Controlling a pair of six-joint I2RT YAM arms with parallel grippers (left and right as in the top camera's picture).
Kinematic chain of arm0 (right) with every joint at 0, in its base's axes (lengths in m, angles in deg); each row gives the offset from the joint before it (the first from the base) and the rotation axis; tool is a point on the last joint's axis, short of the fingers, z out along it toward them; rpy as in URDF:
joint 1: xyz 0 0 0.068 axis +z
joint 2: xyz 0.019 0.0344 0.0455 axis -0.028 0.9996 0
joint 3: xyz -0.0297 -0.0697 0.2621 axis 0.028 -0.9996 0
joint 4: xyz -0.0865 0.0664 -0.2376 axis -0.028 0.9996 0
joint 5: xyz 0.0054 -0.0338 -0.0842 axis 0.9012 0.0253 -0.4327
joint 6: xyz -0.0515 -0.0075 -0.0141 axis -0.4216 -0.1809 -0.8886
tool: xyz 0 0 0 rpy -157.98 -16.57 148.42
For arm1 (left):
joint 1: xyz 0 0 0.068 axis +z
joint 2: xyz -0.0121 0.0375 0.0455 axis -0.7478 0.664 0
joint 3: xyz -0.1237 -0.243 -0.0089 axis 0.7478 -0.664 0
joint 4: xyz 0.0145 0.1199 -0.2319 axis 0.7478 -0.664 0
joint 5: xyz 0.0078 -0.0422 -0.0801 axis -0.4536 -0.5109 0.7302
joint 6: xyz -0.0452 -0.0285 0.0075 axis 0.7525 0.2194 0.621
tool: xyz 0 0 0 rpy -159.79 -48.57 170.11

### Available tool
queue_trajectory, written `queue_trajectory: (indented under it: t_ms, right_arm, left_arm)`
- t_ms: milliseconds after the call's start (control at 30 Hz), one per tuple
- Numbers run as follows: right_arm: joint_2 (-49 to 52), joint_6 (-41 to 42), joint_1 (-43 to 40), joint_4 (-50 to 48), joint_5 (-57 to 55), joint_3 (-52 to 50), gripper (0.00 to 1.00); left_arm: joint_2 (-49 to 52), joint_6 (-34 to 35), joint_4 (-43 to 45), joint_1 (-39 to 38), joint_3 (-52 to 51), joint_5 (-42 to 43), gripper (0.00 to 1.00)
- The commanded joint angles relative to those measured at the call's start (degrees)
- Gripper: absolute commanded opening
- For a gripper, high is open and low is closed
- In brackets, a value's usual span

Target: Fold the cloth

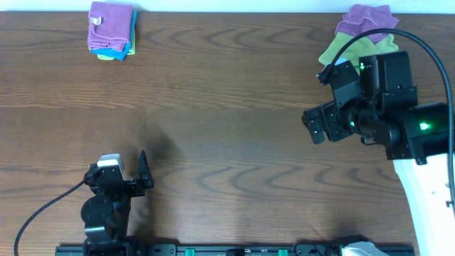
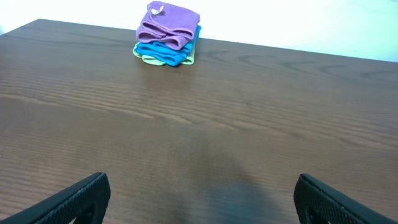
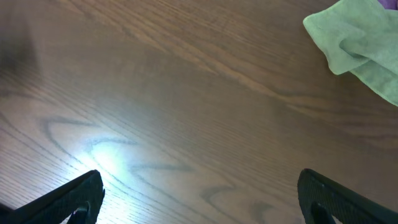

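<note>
green cloth [image 3: 356, 42] cut off at right edge, partly under the right arm [image 1: 384, 99] overhead

Dark wood-grain table [image 1: 227, 107]; white backdrop [image 2: 280, 18] beyond

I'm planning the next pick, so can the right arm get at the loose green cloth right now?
Probably yes. The right gripper is open and empty, the green cloth lies close by, and only bare table shows between them.

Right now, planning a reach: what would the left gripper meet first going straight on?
Bare table nearby; the folded cloth stack lies ahead, slightly left of centre, so the left gripper might graze it.
</note>
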Motion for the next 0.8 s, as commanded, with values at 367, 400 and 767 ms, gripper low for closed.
queue_trajectory:
  t_ms: [367,400,767]
  right_arm:
    - [-4.59,-1.90,-0.44,-4.48,-5.01,-1.97,0.99]
    - [-6.21,-1.90,-0.66,-6.38,-5.27,-3.04,0.99]
    - [-30.10,-1.84,-7.85,-27.61,-6.32,-30.88,0.99]
  left_arm:
    - [-0.31,-1.05,-0.09,-0.22,-1.49,-1.07,0.95]
    - [-0.31,-1.05,-0.09,-0.22,-1.49,-1.07,0.96]
    - [-0.31,-1.05,-0.09,-0.22,-1.49,-1.07,0.95]
